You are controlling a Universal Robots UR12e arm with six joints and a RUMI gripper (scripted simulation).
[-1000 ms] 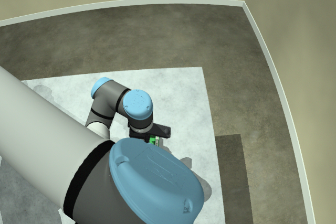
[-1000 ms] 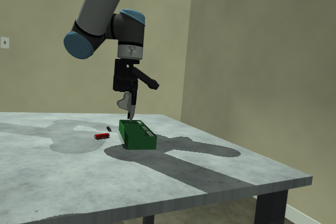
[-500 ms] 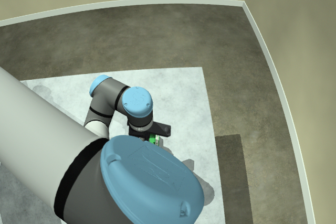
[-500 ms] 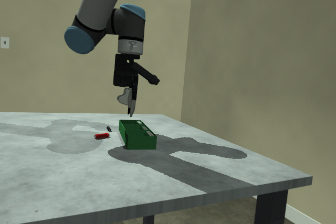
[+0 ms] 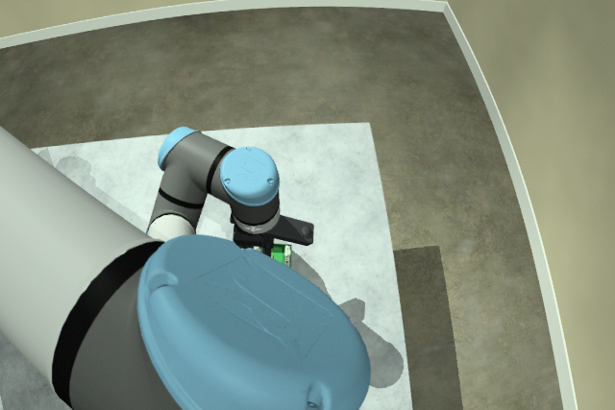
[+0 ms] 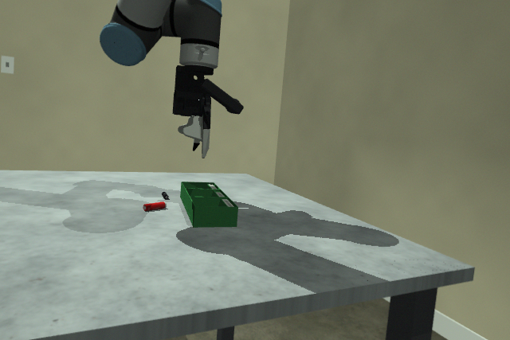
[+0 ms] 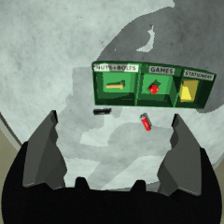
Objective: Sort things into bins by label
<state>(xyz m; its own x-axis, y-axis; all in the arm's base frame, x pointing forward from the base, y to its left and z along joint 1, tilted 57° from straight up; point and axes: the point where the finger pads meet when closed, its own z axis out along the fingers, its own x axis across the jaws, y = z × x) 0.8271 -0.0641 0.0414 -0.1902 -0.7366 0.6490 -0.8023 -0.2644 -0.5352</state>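
My gripper is wide open and empty, above the green bins. The three joined green bins stand upright, labelled NUTS+BOLTS, GAMES and STATIONERY. A brass-coloured bolt lies in the nuts and bolts bin. A red die is in the games bin. A yellow block or pad is in the stationery bin. A red cylinder, like a battery, and a small black object lie on the table in front of the bins.
The pale table carries the bins near its far side. In the top view the arm hides most of the bins, and a bit of green bin shows beside the gripper. Arm shadows cross the table.
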